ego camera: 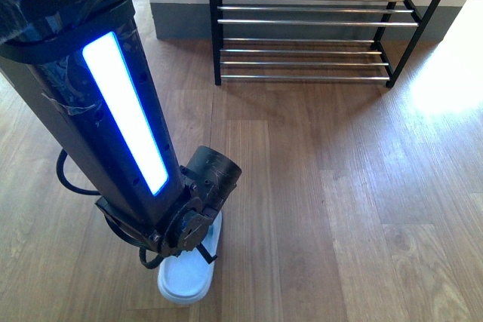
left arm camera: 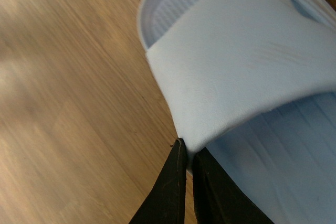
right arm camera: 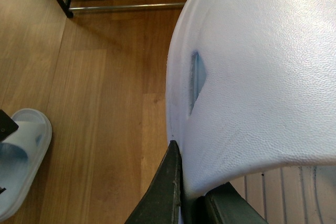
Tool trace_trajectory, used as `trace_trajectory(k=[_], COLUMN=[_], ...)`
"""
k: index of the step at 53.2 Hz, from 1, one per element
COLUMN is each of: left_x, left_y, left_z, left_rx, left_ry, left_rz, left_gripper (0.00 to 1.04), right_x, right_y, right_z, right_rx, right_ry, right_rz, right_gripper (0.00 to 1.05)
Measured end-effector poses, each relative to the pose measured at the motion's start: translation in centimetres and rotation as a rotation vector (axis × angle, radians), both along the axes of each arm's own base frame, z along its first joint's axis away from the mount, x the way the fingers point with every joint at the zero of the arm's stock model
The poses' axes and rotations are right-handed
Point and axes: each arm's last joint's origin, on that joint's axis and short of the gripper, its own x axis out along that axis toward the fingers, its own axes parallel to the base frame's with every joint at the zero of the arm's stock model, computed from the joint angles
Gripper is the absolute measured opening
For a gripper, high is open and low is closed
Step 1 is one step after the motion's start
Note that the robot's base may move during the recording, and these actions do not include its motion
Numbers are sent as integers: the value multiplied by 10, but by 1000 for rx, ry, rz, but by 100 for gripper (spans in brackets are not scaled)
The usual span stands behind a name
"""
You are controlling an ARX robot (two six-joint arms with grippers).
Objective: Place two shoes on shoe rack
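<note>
Left gripper [left arm camera: 188,156]: its two black fingers [left arm camera: 170,192] stand almost together, nipped on the edge of the broad strap of a white moulded plastic slide sandal [left arm camera: 247,72]. One finger lies outside the strap, the other beneath it, over the ribbed footbed. In the front view this sandal rests on the light brown wood-plank floor [ego camera: 339,186] at the near left, partly hidden under the black left arm with a lit blue-white strip [ego camera: 124,111].

Right gripper [right arm camera: 194,177]: clamped in like manner on the strap edge of a second white slide sandal [right arm camera: 262,77], with one dark finger on each side of the strap and only a narrow gap between them. The front view does not show this sandal. Whether it rests on the floor or hangs clear of it cannot be told.

Tall open shoe rack of thin black frame and shiny silver rods [ego camera: 216,43]: it stands on the floor against the far wall, well apart from the sandal on the floor. No footwear lies on its visible tiers.
</note>
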Motion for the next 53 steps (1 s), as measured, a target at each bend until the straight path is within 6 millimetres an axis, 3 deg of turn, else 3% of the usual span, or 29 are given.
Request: trace_trajectory(k=[9,22,28,37,48,53], left_x=[-10,-9,-10,-21,-14,-13], left_y=[-4,-2,7,42,93,102], left_z=[18,48,58,80,136,159], left_rx=[2,-22,-55,-87,-163,-190], left_ry=[-61,-157,-218,-321,-456,-512], left_rz=[-40,-20,-13,15,114,152], left_gripper=[2,2,2,2,2,2], right_x=[0,0,0,0,0,0], right_y=[0,0,0,0,0,0], right_z=[0,0,0,0,0,0], right_rx=[0,0,0,0,0,0], right_ry=[0,0,0,0,0,0], right_rz=[0,0,0,0,0,-1], right_gripper=[1,1,1,1,1,1])
